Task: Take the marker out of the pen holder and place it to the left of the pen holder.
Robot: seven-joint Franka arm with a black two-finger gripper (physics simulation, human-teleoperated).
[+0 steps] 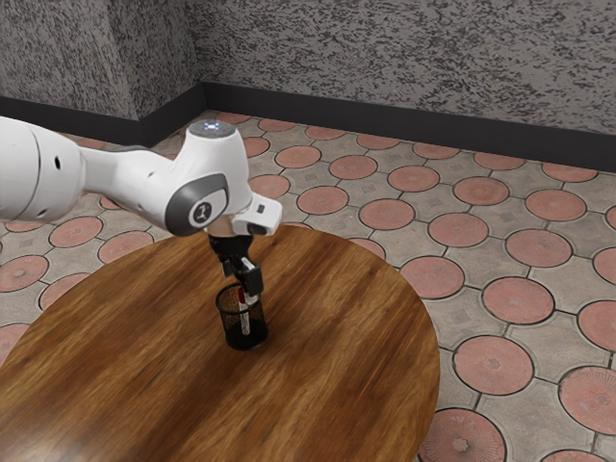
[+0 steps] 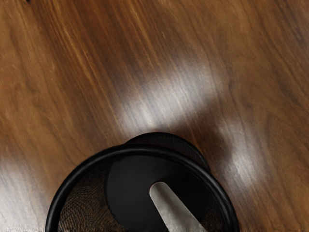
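Observation:
My gripper (image 1: pixel 243 283) points down at the mouth of the black mesh pen holder (image 1: pixel 246 338), with its tip at rim height; how it stands around the marker is too hard to make out. The marker (image 1: pixel 245 321), white with a red part near the top, leans inside the holder just below the gripper. Seen from my hand, the round rim of the pen holder (image 2: pixel 140 151) lies at the lower edge, and the pale marker (image 2: pixel 175 208) slants inside it. The marker's upper end is hidden from my hand's camera.
The holder stands upright on a round wooden table (image 1: pixel 144 371), whose curved edge runs past it on the exterior view's right. Bare wood (image 2: pixel 96 72) surrounds the holder. Beyond the table are a tiled floor (image 1: pixel 462 231) and a grey wall.

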